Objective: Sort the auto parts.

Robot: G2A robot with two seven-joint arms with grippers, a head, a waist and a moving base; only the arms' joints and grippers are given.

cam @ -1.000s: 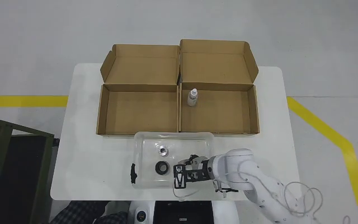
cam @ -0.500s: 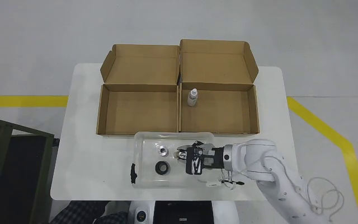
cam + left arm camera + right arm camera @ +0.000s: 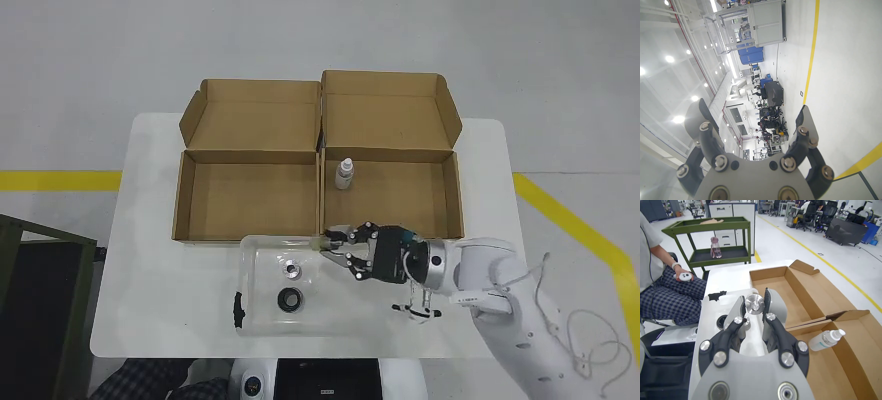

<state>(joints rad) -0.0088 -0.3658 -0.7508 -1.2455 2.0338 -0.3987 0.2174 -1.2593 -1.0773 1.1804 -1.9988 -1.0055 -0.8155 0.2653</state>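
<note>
Auto part (image 3: 754,307), prob. pulley, in R tool (image 3: 754,300) grip over tray (image 3: 262,240); L tool (image 3: 753,106) splayed; bottle (image 3: 824,341) label illegible.

The table (image 3: 150,200) is viewed from high above, straight down, with the clear tray (image 3: 300,325) and both cardboard boxes (image 3: 247,200) taken in whole. The same tray and boxes are seen low and close from behind the right gripper (image 3: 754,302). The camera behind the left gripper (image 3: 753,106) is turned away from the table, toward the hall.
</note>
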